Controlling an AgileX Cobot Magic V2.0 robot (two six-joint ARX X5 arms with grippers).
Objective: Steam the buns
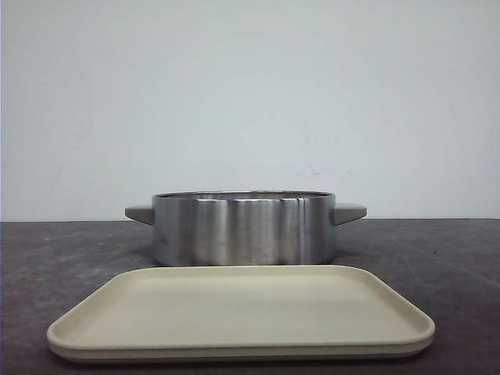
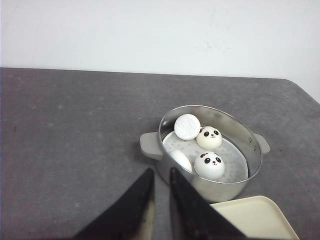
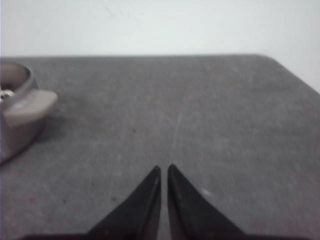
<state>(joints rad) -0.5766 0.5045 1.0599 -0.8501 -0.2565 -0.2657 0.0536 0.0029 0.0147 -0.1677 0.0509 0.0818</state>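
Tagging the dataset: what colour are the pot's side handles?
Grey-beige handles on a shiny steel pot; the left wrist view shows them best.

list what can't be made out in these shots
- Front view: the steamer pot wall hides everything inside; no buns show.
- Left wrist view: one bun is partly hidden behind the near rim, another is turned, so neither face shows.
- Right wrist view: the picture edge cuts off most of the pot.

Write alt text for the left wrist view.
A steel pot with grey handles sits on a dark grey table, holding four white buns, two showing panda faces. The left gripper, nearly closed and empty, sits near the pot; a beige tray corner shows beside it.
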